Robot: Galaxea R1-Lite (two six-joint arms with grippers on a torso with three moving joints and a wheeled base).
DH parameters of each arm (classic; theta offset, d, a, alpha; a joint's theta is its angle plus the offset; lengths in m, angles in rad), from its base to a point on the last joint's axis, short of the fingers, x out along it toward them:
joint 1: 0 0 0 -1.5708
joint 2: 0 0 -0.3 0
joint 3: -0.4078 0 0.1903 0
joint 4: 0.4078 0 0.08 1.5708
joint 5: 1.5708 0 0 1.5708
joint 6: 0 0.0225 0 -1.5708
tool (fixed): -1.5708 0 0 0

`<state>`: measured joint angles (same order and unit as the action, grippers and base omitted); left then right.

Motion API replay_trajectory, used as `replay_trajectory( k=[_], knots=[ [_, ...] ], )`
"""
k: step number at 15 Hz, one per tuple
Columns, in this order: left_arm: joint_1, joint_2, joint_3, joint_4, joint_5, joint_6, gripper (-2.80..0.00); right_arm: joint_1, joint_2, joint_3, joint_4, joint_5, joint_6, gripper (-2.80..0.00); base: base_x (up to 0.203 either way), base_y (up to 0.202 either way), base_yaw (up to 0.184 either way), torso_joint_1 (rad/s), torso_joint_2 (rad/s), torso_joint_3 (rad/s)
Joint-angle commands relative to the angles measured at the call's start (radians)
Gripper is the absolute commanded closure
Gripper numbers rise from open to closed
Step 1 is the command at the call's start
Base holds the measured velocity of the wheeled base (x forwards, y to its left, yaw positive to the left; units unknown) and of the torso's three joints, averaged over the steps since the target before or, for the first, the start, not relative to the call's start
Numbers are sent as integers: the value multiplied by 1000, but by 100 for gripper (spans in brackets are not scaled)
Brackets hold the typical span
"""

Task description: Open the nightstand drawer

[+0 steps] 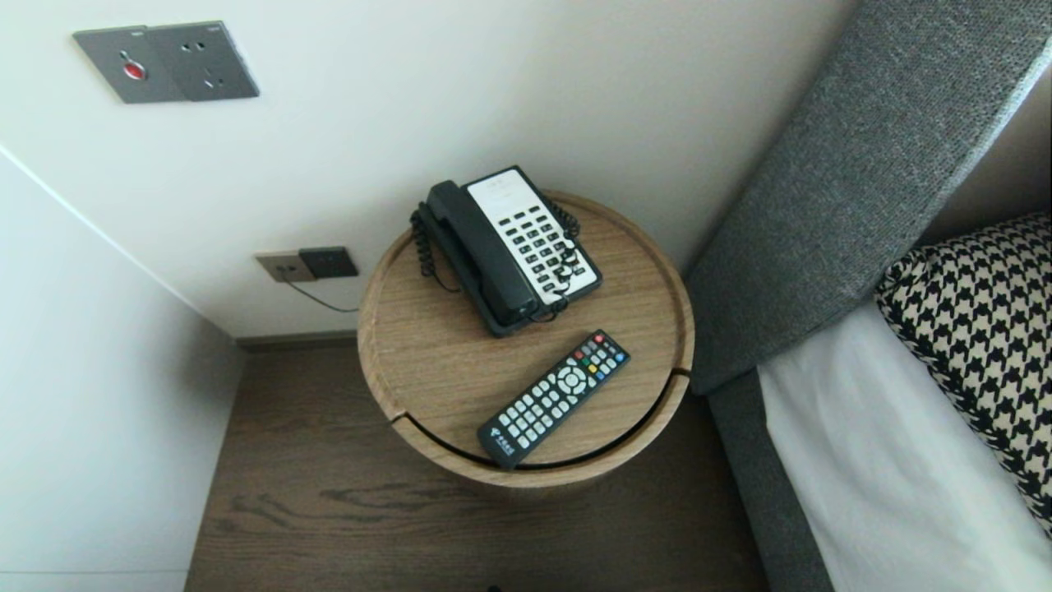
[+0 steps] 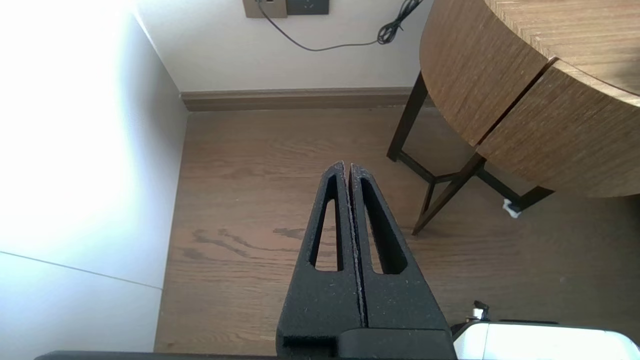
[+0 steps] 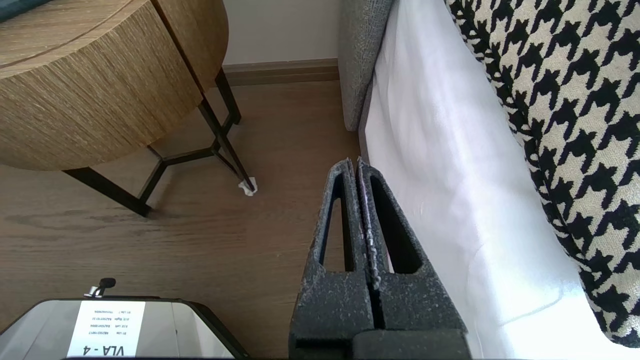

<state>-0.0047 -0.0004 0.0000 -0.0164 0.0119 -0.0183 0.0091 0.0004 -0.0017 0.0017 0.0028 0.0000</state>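
Black remote control (image 1: 555, 399) with pale and coloured rubber buttons lies flat, button side up, near the front edge of the round light-wood desk (image 1: 419, 362). It is slanted, with its coloured end toward the white-sheeted bed (image 1: 863, 460), and neither claw is near it. Starting from your left, the left claw (image 2: 347, 165) hangs low over the brown wooden floor (image 2: 240, 210) beside the desk's dark metal legs (image 2: 405, 130), pressed together on nothing. On the desk, behind the remote and apart from it, sits the black-and-white corded telephone (image 1: 509, 247), handset in its cradle. I judge the remote to be light, rigid, smooth plastic lying low against the wood. You would take it across its narrow width at mid-length, on the long side edges, rather than by an end where it may tip. The right claw (image 3: 356, 161) likewise hangs low, pressed together and empty, just beside the bed, with the black-and-white houndstooth pillow (image 3: 565, 100) beyond.
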Motion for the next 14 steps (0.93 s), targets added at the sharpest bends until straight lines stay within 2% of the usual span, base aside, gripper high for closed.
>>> replay_trajectory(
  k=[1, 4, 5, 7, 10, 12, 14],
  knots=[
    [0, 0, 2, -2, 3, 8, 0, 0, -2, 0, 0, 0, 0, 0, 0, 0, 0, 0, 0, 0],
    [0, -1, 0, 3, 11, 12, 0, 0, -2, 0, 0, 0, 0, 0, 0, 0, 0, 0, 0, 0],
    [0, -1, -13, 1, 13, 36, 0, 0, -2, 0, 0, 0, 0, 0, 0, 0, 0, 0, 0, 0],
    [0, 22, -126, 31, 12, 81, 0, 0, -2, 0, 0, 0, 0, 0, 0, 0, 0, 0, 0, 0],
    [-1, 209, -295, 154, 2, 100, 0, 0, -2, 0, 0, 0, 0, 0, 0, 0, 0, 0, 0, 0],
    [-6, 381, -365, 185, -13, 103, 0, 0, -2, 0, 0, 0, 0, 0, 0, 0, 0, 0, 0, 0],
    [-11, 582, -417, 199, -70, 103, 0, 0, -2, 0, 0, 0, 0, 0, 0, 0, 0, 0, 0, 0]
  ],
)
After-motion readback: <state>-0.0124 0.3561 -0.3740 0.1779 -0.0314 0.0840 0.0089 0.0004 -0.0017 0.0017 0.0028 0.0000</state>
